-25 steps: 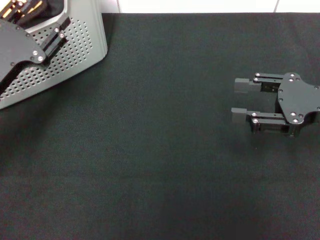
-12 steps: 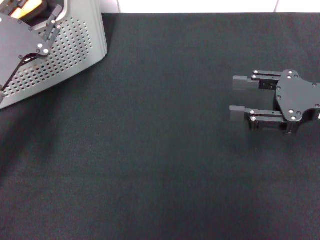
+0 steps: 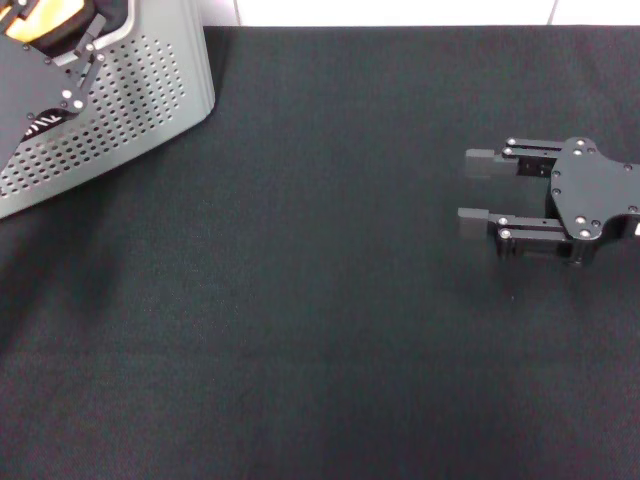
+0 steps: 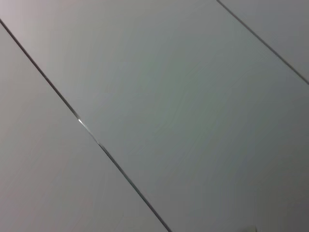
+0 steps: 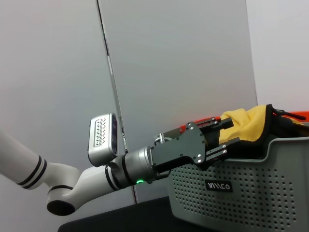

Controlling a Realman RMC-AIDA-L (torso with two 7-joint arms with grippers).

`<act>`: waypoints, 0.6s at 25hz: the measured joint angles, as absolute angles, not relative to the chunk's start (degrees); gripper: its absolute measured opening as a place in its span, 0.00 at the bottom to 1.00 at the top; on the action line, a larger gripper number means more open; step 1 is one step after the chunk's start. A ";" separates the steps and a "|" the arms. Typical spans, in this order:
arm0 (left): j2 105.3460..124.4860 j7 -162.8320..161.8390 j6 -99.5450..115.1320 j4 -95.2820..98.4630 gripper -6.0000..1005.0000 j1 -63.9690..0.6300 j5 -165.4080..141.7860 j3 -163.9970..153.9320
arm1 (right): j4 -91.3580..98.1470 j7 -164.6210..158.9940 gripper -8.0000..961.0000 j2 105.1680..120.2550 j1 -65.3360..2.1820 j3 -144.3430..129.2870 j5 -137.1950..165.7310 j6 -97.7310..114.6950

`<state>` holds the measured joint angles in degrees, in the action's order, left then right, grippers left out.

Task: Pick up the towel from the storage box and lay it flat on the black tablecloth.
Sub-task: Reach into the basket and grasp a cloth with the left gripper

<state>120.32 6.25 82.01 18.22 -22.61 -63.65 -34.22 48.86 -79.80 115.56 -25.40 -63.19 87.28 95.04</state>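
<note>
The light grey perforated storage box (image 3: 130, 110) stands at the far left corner of the black tablecloth (image 3: 300, 300). My left gripper (image 3: 55, 22) reaches over the box rim, open, its fingers on either side of a yellow-orange cloth (image 3: 50, 12). The right wrist view shows the same: the left gripper (image 5: 231, 133) at the yellow cloth (image 5: 246, 123) on top of the box (image 5: 251, 193). The grey-green towel is hidden. My right gripper (image 3: 466, 188) is open and empty, low over the tablecloth at the right.
Dark fabric and a red-orange edge (image 5: 294, 115) lie in the box behind the yellow cloth. A small black label (image 5: 218, 185) is on the box side. A grey panelled wall (image 4: 154, 116) fills the left wrist view.
My left gripper has moved to the left, farther over the box toward the yellow cloth. The right gripper has barely shifted.
</note>
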 joint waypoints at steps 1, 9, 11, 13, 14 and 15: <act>120.32 7.15 81.70 18.21 0.52 -22.62 -63.62 -34.21 | 48.86 -79.80 0.69 115.57 -25.40 -63.19 87.28 94.94; 120.47 13.80 79.21 17.51 0.52 -23.26 -61.60 -34.51 | 48.86 -79.92 0.69 115.65 -25.53 -63.19 87.26 94.82; 120.48 14.82 79.11 17.50 0.52 -23.28 -61.41 -34.43 | 48.86 -79.91 0.69 115.68 -25.56 -63.19 87.23 94.72; 120.50 16.25 78.65 17.49 0.52 -23.29 -61.16 -34.31 | 48.86 -79.89 0.69 115.68 -25.57 -63.19 87.18 94.40; 120.50 17.66 77.98 17.43 0.52 -23.29 -60.66 -34.35 | 48.86 -79.88 0.69 115.68 -25.57 -63.19 87.17 94.26; 120.50 17.66 77.98 17.43 0.52 -23.29 -60.66 -34.35 | 48.86 -79.88 0.69 115.68 -25.58 -63.19 87.14 94.03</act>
<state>120.50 17.66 77.98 17.43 -23.29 -60.66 -34.35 48.86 -79.88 115.68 -25.58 -63.19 87.14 94.03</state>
